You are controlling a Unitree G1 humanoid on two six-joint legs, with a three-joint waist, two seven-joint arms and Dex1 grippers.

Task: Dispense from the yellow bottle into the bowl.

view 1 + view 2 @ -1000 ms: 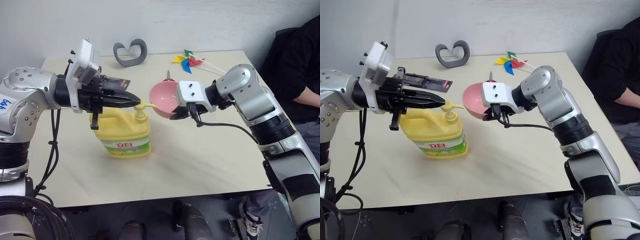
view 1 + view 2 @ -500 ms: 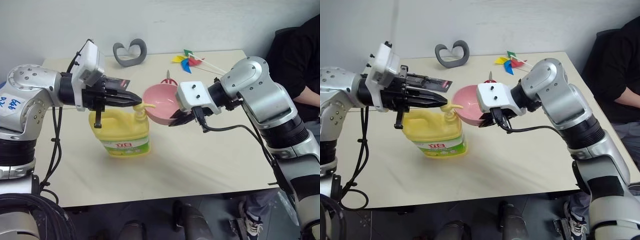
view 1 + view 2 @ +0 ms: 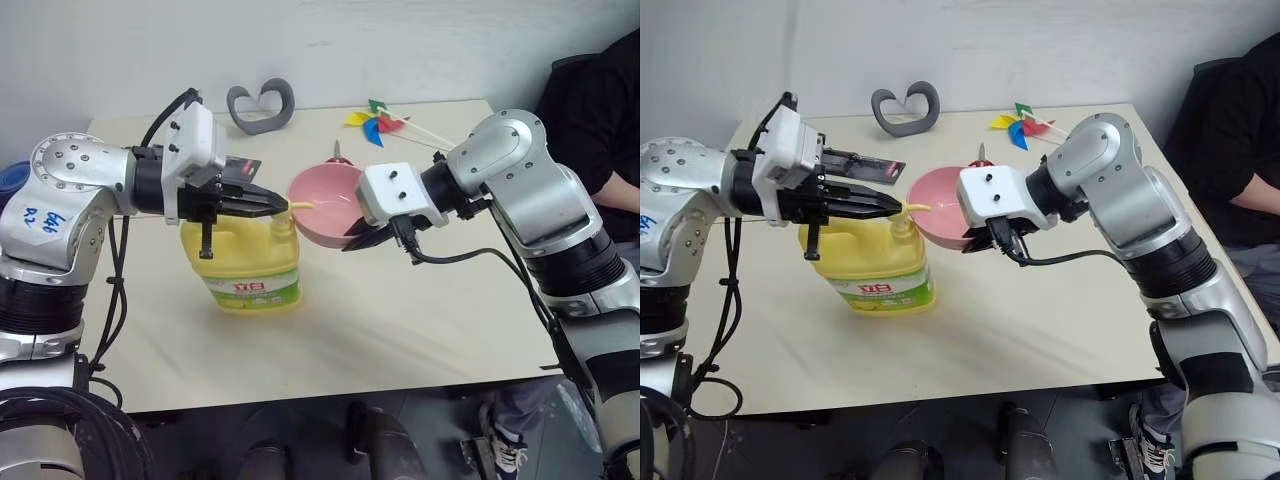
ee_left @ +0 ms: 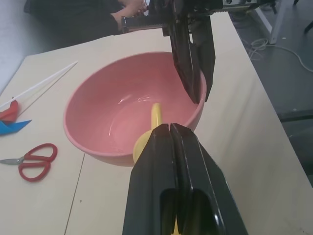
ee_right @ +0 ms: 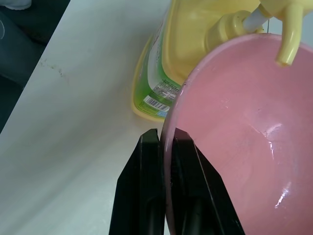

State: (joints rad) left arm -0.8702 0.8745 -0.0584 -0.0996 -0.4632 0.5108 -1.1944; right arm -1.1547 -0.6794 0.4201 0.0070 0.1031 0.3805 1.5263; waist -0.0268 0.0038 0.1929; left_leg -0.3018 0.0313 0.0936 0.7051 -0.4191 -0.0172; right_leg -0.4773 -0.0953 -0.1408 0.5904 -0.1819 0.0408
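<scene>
The yellow bottle point(image 3: 245, 268) stands on the table left of centre, green-and-white label facing me. My left gripper point(image 3: 281, 205) is shut, its black fingers point(image 4: 171, 161) lying along the top of the pump head. The yellow nozzle point(image 4: 156, 113) reaches over the rim of the pink bowl point(image 3: 322, 203). My right gripper point(image 3: 358, 238) holds that bowl in the air beside the bottle, shut on its near rim with one finger inside and one outside point(image 5: 149, 161). A thin wet sheen shows on the bowl's inner wall point(image 5: 271, 142).
A grey heart-shaped object point(image 3: 260, 105) sits at the table's back edge, a coloured pinwheel point(image 3: 376, 122) at the back right, red-handled scissors point(image 4: 33, 160) behind the bowl. A flat black item point(image 3: 868, 166) lies behind my left gripper. A person in black point(image 3: 598, 130) sits at the right.
My right arm has brought the bowl a little closer to the bottle and turned it more level under the nozzle. My left wrist has rolled while staying on the pump.
</scene>
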